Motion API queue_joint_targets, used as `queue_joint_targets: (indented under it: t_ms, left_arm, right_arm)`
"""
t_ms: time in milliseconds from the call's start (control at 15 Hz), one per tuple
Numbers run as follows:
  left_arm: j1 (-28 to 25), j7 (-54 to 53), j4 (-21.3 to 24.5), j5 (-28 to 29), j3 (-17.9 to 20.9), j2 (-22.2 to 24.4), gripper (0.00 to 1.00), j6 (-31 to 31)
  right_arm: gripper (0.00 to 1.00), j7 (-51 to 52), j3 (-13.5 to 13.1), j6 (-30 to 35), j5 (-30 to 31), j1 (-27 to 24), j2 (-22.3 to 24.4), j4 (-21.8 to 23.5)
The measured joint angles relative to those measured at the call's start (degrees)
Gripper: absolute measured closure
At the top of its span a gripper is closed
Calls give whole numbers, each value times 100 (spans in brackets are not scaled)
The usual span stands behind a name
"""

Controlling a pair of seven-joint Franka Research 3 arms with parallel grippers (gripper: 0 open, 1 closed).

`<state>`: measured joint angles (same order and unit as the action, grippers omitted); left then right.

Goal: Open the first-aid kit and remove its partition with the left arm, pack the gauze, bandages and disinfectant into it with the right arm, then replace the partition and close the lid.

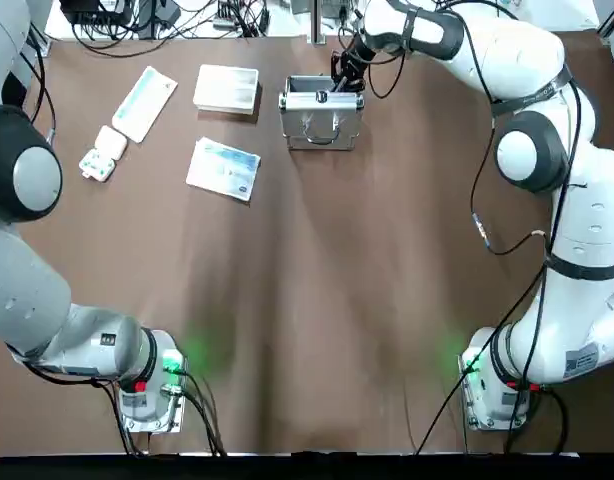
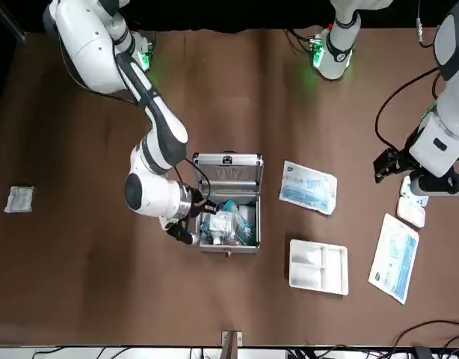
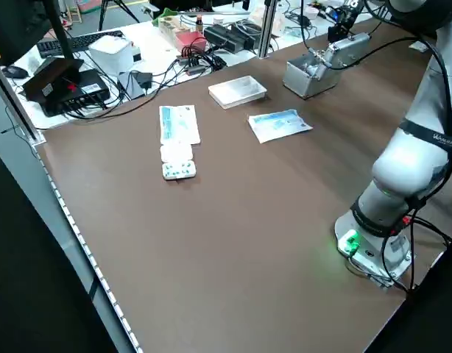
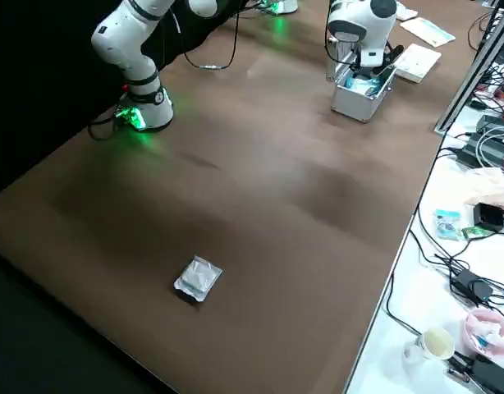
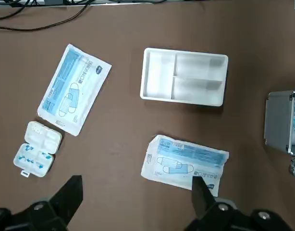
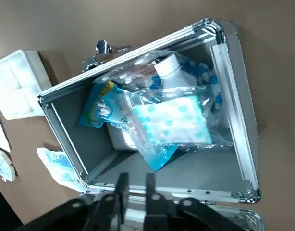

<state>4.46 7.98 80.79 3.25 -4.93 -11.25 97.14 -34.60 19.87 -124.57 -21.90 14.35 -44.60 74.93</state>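
The first-aid kit [image 2: 228, 203] stands open at the far middle of the surface, packed with items; the right gripper [image 6: 136, 185] hangs just above its rim, jaws closed and empty; the partition [image 5: 184, 76] lies beside the kit, long axis crosswise, nearer the left gripper [image 5: 135, 192], whose jaws are spread and empty; count: one kit, one partition, three flat packets outside.

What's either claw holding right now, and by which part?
Nothing. The right claw is shut and empty at the rim of the open silver aluminium case; the left claw hangs open above the brown table.
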Motion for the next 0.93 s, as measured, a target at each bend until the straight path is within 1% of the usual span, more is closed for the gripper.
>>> queue_joint_targets:
  t_ms: [267, 400, 467, 600, 733, 800, 933]
  left_arm:
    - [6, 0, 4, 0, -5, 0, 0, 0]
    - [20, 0, 11, 0, -14, 0, 0, 0]
    - [22, 0, 16, 0, -16, -1, 0, 1]
    - [8, 0, 19, 0, -14, -1, 0, 4]
    - [10, 0, 20, 0, -13, -2, 0, 9]
    - [19, 0, 22, 8, -15, -2, 0, 9]
    - [30, 0, 22, 19, -19, -2, 0, 9]
  right_arm:
    - [40, 0, -35, 46, 1, -19, 30, -74]
    - [22, 1, -128, 379, 19, -145, 97, -117]
    - [21, 13, -172, 657, 85, -281, 132, -144]
    - [21, 58, -199, 1200, 482, -665, 240, -199]
    - [21, 164, -196, 1441, 876, -1089, 413, -232]
    - [21, 294, -200, 1535, 983, -1296, 516, -234]
    - [21, 714, -214, 1958, 1154, -1712, 683, -234]
